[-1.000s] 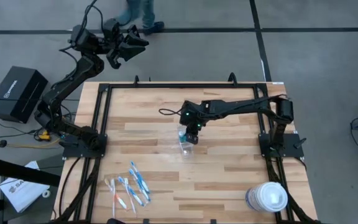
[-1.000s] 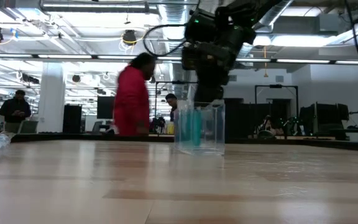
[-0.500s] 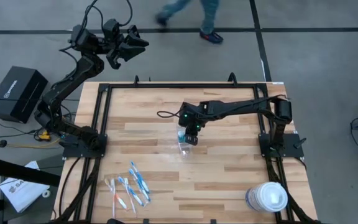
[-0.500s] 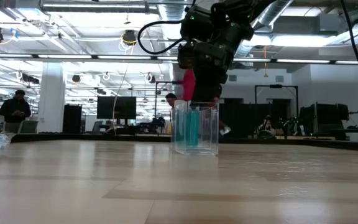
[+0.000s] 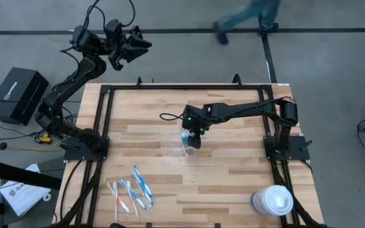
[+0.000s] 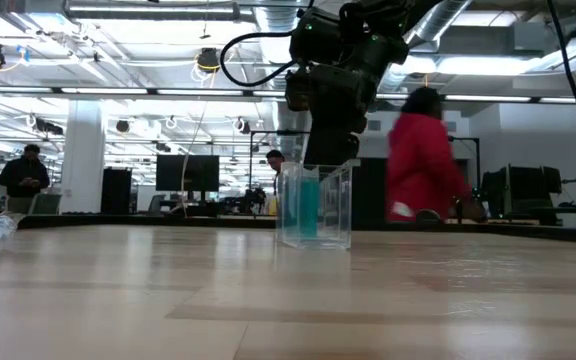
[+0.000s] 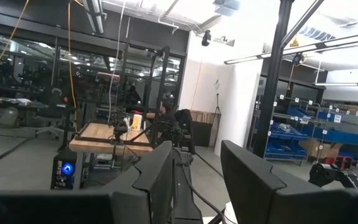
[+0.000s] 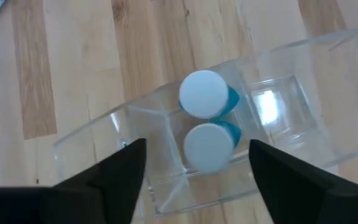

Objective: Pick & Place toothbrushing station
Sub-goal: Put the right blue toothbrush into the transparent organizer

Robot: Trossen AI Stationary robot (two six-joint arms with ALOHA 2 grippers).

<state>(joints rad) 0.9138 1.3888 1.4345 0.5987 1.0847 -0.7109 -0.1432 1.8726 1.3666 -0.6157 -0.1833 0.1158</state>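
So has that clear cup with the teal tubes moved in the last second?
Yes. In the low view the clear cup slid slightly left, judged against the window frame behind it, and now stands under the right gripper.

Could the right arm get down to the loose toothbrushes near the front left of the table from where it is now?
Probably yes. The right hand, open, hangs over the clear plastic cup holding two teal tubes mid-table. Only bare wood lies between it and the slim blue, white and orange toothbrushes; the left hand is raised beyond the table's far edge.
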